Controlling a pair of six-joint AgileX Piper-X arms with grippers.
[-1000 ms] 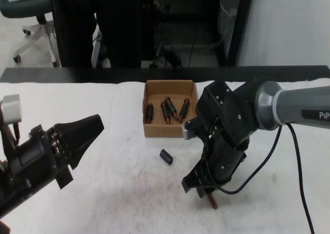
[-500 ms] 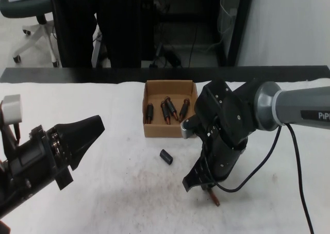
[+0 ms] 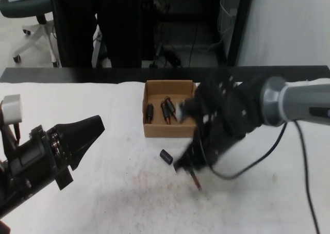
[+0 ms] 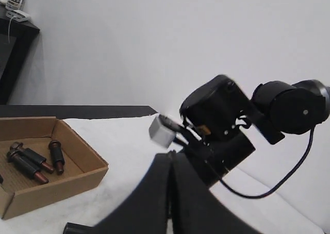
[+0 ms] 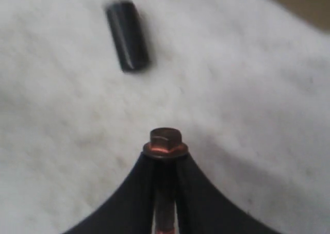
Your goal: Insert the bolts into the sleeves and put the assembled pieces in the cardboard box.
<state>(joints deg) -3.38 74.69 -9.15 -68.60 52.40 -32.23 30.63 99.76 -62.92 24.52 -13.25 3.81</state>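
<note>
Copper bolt (image 5: 165, 140) lengthwise in right pincer (image 5: 165, 161), head outward

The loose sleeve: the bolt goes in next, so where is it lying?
High view: the sleeve lies on the bench, just nearer than the cardboard box and left of the right gripper holding the bolt.

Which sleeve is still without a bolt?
The loose black sleeve lying outside the cardboard box, near the right gripper holding a bolt; the sleeves inside the box each already carry one.
</note>
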